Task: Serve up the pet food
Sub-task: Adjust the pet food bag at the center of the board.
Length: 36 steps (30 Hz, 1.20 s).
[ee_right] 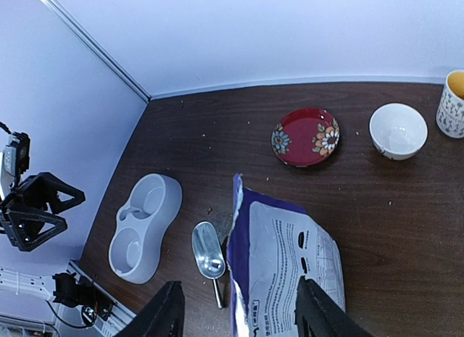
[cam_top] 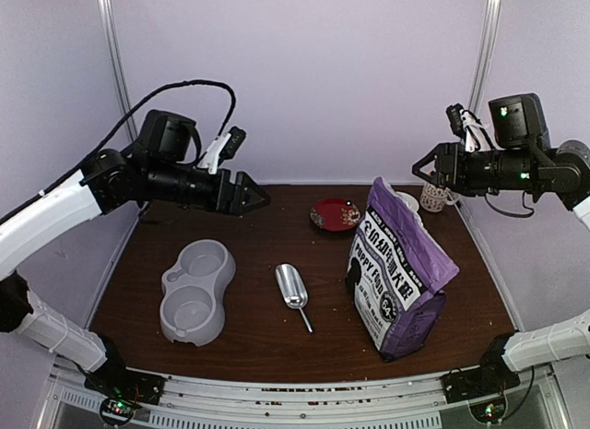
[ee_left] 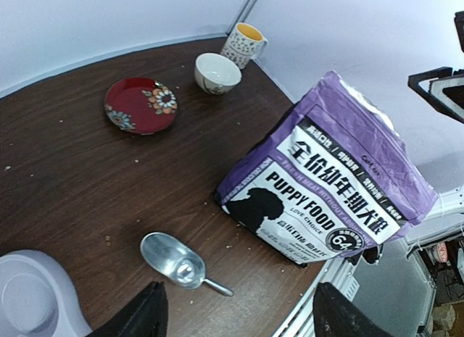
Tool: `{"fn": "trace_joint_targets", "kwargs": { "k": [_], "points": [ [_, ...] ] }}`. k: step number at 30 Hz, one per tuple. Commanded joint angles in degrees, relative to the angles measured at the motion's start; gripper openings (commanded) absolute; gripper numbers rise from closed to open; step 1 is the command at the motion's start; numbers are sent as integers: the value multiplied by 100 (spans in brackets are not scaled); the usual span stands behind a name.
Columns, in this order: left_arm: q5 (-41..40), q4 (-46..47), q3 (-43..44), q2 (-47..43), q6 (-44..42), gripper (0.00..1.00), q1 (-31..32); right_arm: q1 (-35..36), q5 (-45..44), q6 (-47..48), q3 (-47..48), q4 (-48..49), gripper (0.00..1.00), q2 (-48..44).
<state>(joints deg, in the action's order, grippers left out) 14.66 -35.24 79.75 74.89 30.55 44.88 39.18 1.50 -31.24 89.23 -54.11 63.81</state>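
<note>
The pet food itself is hidden; no kibble heap shows in any view. A purple printed bag [cam_top: 401,263] [ee_left: 326,177] [ee_right: 283,264] stands upright at the table's right, its top edge torn. A metal scoop [cam_top: 293,289] [ee_left: 172,260] [ee_right: 208,250] lies empty left of the bag. Further left sits a grey double pet bowl [cam_top: 195,291] [ee_right: 141,225], both wells empty. My left gripper [cam_top: 258,196] [ee_left: 239,319] hangs open high over the table's back left. My right gripper [cam_top: 422,166] [ee_right: 239,315] hangs open high above the bag. Neither holds anything.
A red flowered plate [cam_top: 335,213] [ee_left: 140,103] [ee_right: 306,136] lies at the back centre. A white bowl [ee_left: 217,72] [ee_right: 397,130] and a patterned cup [cam_top: 433,196] [ee_left: 243,43] stand at the back right behind the bag. Crumbs dot the brown tabletop [cam_top: 277,231].
</note>
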Motion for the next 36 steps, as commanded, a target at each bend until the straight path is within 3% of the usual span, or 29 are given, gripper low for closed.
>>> {"fn": "trace_joint_targets", "kwargs": {
  "k": [1,10,21,28,36],
  "points": [
    [-181,446,720,680,363,71,564,-503,1298,294,-573,193,51,-324],
    [80,712,1922,1745,864,68,1048,-1084,2701,858,-1413,518,36,-702],
    [244,906,2376,2249,1332,67,1205,-1207,2900,1076,-1828,597,30,-719],
    [237,908,2335,2249,1359,67,1220,-1519,3372,958,-2027,930,37,-914],
    [211,923,2344,2258,1359,67,1239,-1694,3507,861,-2184,1094,37,-1049]
  ]
}}
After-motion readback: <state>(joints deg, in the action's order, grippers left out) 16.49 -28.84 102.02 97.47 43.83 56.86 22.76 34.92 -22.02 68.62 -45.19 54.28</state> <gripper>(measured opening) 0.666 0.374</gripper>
